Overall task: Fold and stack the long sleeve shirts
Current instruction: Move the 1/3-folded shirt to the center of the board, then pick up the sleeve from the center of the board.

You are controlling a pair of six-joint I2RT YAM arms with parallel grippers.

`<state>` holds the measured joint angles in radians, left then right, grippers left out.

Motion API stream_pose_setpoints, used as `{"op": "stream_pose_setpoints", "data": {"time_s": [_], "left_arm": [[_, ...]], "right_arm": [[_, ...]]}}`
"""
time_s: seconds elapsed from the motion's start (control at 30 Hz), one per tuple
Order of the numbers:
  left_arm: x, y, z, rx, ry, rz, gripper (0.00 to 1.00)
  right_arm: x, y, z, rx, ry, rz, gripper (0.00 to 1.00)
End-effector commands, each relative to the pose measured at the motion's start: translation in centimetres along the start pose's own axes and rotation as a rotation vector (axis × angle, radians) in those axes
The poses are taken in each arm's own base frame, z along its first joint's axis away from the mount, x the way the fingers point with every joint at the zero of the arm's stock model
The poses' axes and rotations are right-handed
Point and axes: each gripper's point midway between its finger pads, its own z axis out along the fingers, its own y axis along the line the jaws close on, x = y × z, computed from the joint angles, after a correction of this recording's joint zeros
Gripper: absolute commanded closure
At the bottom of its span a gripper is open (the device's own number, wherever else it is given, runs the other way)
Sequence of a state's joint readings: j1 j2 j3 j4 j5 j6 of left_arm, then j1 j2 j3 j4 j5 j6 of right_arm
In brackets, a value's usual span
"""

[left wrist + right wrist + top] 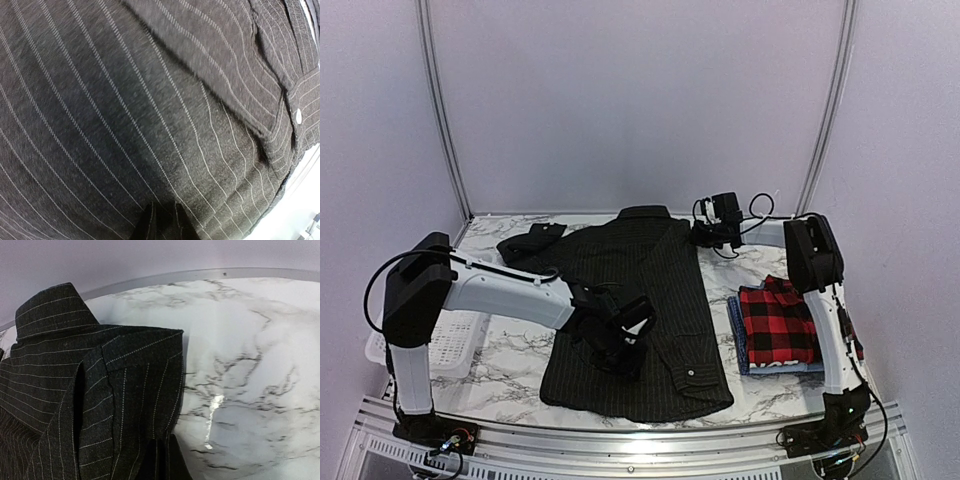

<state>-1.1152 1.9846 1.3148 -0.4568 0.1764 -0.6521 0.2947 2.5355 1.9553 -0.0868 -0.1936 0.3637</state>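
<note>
Black shirt point(665, 290) lies flat mid-table point(510, 365). Left gripper point(618, 348) is part open over its middle. Right gripper point(703, 234), pressed together, pinches its far right shoulder.

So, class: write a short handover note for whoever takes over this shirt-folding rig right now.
Left gripper: part open over the black shirt near its middle.
Right gripper: shut on the same shirt's shoulder, beside the collar.
Done: plaid shirt folded, stacked on the folded blue shirt, at the right.
To do: fold the black shirt, lying flat, and add it to the stack.
</note>
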Motion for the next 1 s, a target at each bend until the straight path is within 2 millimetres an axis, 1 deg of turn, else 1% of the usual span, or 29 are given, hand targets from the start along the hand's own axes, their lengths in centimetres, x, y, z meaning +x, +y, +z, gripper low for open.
{"op": "stream_pose_setpoints", "data": {"time_s": [0.0,0.07,0.1,0.13,0.17,0.2,0.27,0.33,0.4,0.5,0.57,0.63,0.7,0.8,0.83,0.87,0.9,0.93,0.97], "left_arm": [[1.1,0.1,1.1,-0.024,0.057,-0.028,0.86],[0.3,-0.4,0.6,-0.017,0.033,-0.029,0.85],[-0.3,-0.6,0.1,-0.018,0.011,-0.031,0.83],[-1.1,-0.9,-0.7,-0.017,-0.017,-0.033,0.82],[-2.1,-1.0,-1.9,-0.012,-0.056,-0.041,0.8],[-2.9,-0.9,-3.0,-0.015,-0.092,-0.05,0.77],[-4.9,0.4,-5.4,-0.032,-0.172,-0.094,0.76],[-7.0,2.1,-8.0,-0.054,-0.254,-0.134,0.74],[-9.2,5.1,-10.6,-0.119,-0.348,-0.186,0.73],[-12.1,10.7,-14.1,-0.235,-0.46,-0.274,0.69],[-14.1,14.6,-16.2,-0.333,-0.533,-0.319,0.67],[-16.2,17.6,-17.8,-0.398,-0.582,-0.345,0.66],[-18.5,20.4,-18.9,-0.462,-0.616,-0.364,0.65],[-21.4,24.1,-19.4,-0.526,-0.643,-0.399,0.61],[-22.4,25.5,-19.7,-0.547,-0.654,-0.413,0.59],[-23.5,26.4,-20.1,-0.555,-0.673,-0.43,0.53],[-24.1,28.2,-19.7,-0.566,-0.668,-0.459,0.51],[-24.8,28.8,-20.0,-0.554,-0.681,-0.48,0.5],[-25.3,30.3,-19.2,-0.545,-0.675,-0.519,0.49]], "right_arm": [[-1.9,-3.2,-2.3,0.072,-0.018,0.009,1.0],[-2.0,-3.5,-2.7,0.081,-0.02,0.008,1.0],[-2.0,-3.6,-2.9,0.082,-0.022,0.008,1.0],[-2.1,-3.6,-3.1,0.079,-0.021,0.006,1.0],[-2.3,-3.3,-3.3,0.074,-0.023,0.003,0.99],[-2.5,-3.1,-3.5,0.068,-0.023,-0.001,0.96],[-3.2,-2.4,-4.2,0.049,-0.033,-0.009,0.87],[-4.0,-1.7,-5.0,0.031,-0.042,-0.021,0.75],[-4.6,-0.8,-5.9,0.01,-0.053,-0.036,0.65],[-5.5,0.8,-7.7,-0.014,-0.08,-0.061,0.5],[-5.9,2.0,-8.9,-0.032,-0.095,-0.076,0.45],[-6.2,3.3,-10.0,-0.047,-0.107,-0.09,0.42],[-6.5,4.4,-11.1,-0.066,-0.114,-0.107,0.4],[-6.4,5.9,-12.5,-0.091,-0.11,-0.127,0.37],[-6.4,6.4,-13.0,-0.099,-0.108,-0.135,0.37],[-6.5,7.1,-13.7,-0.105,-0.116,-0.145,0.37],[-6.4,7.7,-14.2,-0.109,-0.12,-0.156,0.36],[-6.4,8.1,-14.8,-0.111,-0.13,-0.166,0.34],[-6.5,8.7,-15.6,-0.113,-0.146,-0.178,0.33]]}}
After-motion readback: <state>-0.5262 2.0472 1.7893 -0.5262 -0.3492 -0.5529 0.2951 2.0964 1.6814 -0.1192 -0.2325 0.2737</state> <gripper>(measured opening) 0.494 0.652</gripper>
